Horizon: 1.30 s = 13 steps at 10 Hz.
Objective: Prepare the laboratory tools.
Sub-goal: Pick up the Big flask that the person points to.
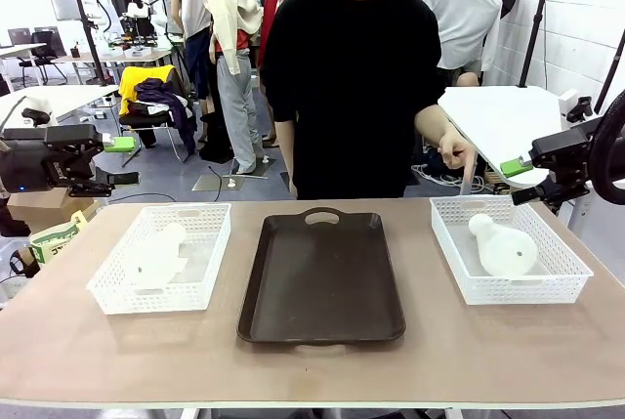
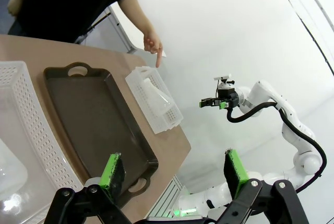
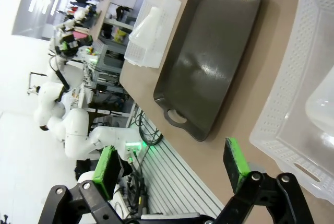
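Lying on its side in the left basket, the left flask is a frosted, milky-white cone with a wide round base and a short narrow neck; its neck points toward the far right corner of the white lattice basket and its base toward the near left; the walls are translucent enough that the basket's floor shows faintly through them. The right flask has the same shape and finish and lies tipped over in the right basket, neck toward the far left corner, broad base nearer the middle. Between the two baskets sits a dark brown tray with a handle cut-out at each end; nothing lies on it. A person stands at the far side of the table; the person's hand hangs above the far edge of the right basket with a finger pointing down. The left gripper hovers off the table's left end, fingers spread wide and holding nothing; the right gripper hovers past the right basket's far corner, its green pads likewise apart and empty.
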### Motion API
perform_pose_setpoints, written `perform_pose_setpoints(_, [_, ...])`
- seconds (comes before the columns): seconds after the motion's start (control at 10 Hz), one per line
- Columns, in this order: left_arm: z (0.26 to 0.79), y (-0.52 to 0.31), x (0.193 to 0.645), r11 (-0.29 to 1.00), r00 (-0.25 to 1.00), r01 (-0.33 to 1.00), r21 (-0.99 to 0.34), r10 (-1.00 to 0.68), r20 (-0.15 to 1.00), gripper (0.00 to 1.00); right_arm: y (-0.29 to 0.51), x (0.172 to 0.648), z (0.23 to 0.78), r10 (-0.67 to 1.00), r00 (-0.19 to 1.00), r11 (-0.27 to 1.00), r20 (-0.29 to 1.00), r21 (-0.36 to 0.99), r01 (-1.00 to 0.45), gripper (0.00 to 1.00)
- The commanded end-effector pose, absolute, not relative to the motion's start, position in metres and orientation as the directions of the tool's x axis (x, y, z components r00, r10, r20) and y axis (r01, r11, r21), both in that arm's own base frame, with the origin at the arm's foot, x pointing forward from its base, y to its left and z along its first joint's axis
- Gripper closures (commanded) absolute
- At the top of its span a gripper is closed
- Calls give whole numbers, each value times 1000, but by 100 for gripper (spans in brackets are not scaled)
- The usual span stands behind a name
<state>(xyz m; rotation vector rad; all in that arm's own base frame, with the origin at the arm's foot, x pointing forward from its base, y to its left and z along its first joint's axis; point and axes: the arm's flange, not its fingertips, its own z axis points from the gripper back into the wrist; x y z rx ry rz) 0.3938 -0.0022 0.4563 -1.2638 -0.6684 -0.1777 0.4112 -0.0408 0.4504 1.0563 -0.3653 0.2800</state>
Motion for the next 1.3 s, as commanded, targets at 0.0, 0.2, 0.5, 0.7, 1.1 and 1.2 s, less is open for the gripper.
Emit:
perform_pose_setpoints(0.0, [455,-4,395,315,804,464,-828,244,543,0,-45,416,470,86,890,574,447,708,-411,0])
perform_pose_setpoints(0.2, [455,-4,395,315,804,464,-828,244,543,0,-40,433,492,157,877,695,453,580,-425,0])
perform_pose_setpoints(0.5, [455,-4,395,315,804,464,-828,244,543,0,-4,494,513,287,878,873,383,272,-404,0])
perform_pose_setpoints(0.7, [455,-4,395,315,804,464,-828,244,543,0,29,549,497,273,928,942,252,123,-311,0])
perform_pose_setpoints(1.1, [455,-4,395,315,804,464,-828,244,543,0,56,609,449,183,971,982,155,18,-188,0])
perform_pose_setpoints(1.2, [455,-4,395,315,804,464,-828,244,543,0,54,617,440,153,973,986,175,38,-162,0])
